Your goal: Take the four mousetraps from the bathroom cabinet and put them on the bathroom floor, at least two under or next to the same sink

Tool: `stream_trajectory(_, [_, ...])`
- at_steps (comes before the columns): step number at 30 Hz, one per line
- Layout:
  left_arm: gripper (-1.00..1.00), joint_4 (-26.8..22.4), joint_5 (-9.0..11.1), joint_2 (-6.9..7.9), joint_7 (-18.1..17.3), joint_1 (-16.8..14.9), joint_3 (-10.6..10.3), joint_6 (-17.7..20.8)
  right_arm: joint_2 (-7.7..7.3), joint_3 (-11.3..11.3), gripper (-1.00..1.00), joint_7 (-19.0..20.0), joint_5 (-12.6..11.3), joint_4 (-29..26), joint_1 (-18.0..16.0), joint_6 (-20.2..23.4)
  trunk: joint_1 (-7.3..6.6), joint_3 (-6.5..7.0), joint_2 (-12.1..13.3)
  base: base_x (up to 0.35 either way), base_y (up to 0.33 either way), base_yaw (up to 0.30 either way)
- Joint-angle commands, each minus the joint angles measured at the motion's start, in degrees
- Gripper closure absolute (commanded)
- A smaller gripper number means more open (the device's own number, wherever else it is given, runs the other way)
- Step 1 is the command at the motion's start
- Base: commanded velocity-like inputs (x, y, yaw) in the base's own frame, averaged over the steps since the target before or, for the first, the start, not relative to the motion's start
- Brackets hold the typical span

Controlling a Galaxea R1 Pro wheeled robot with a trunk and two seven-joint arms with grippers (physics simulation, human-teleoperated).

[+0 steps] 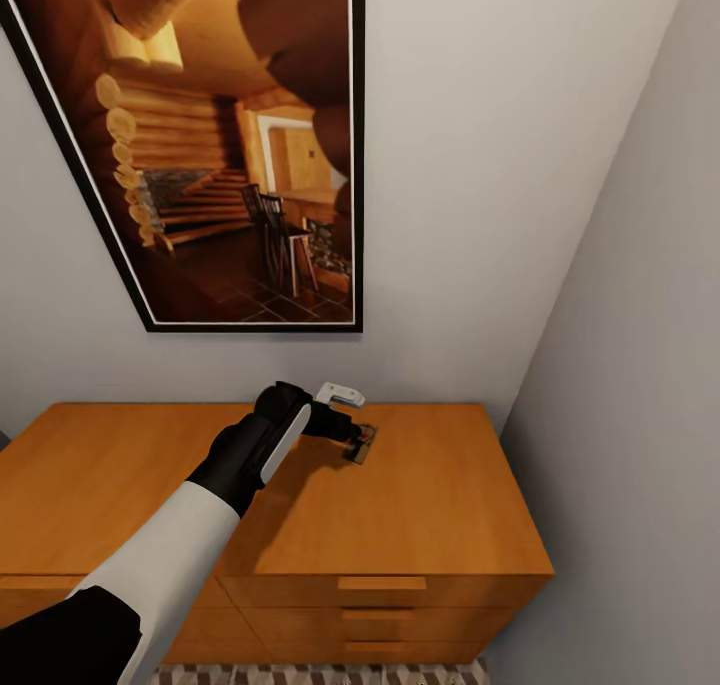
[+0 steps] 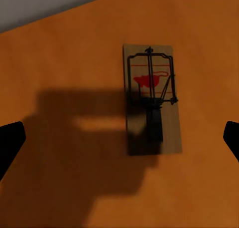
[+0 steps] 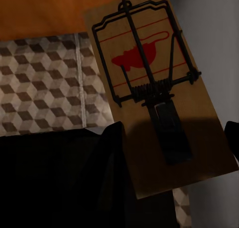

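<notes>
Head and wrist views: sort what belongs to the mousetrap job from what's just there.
Job:
mousetrap on cabinet top
mousetrap in right claw
left claw
cabinet
bathroom floor

Just there:
framed cabin picture
grey walls

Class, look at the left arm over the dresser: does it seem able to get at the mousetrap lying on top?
Probably yes. The left gripper hangs right by the mousetrap, which lies flat on the bare cabinet top, with the jaws spread to either side and nothing between them and the trap.
</notes>
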Motion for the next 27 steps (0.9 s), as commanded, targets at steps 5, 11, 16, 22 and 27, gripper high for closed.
stream_trajectory(5, [-1.0,0.11,-0.03,0.01,-0.14,-0.05,-0.02,0.21,0.01,0.52,1.0,-0.09,-0.57,0.04,-0.06,-0.2,0.02,-0.45,-0.09,0.0,0.0,0.0])
stream_trajectory(11, [-1.0,0.18,-0.03,0.01,-0.14,-0.05,-0.02,0.21,0.09,0.53,1.0,-0.09,-0.57,0.04,-0.06,-0.2,0.02,-0.85,-0.09,0.0,0.0,0.0])
stream_trajectory(16, [-1.0,0.17,-0.06,-0.07,-0.14,-0.05,-0.05,0.2,0.08,0.54,1.0,-0.09,-0.57,0.04,-0.06,-0.2,0.02,-1.06,-0.09,0.0,0.0,0.0])
stream_trajectory(22, [-1.0,0.14,-0.07,-0.64,-0.14,-0.05,-3.79,0.2,0.1,0.54,1.0,-0.09,-0.57,0.04,-0.07,-0.2,0.02,-1.09,-0.09,0.0,0.0,0.0])
stream_trajectory(27, [-1.0,0.71,-0.03,-1.1,-0.14,-0.04,-6.8,0.2,0.02,0.54,1.0,-0.09,-0.57,0.04,-0.06,-0.2,0.02,-1.09,-0.09,0.0,0.0,0.0])
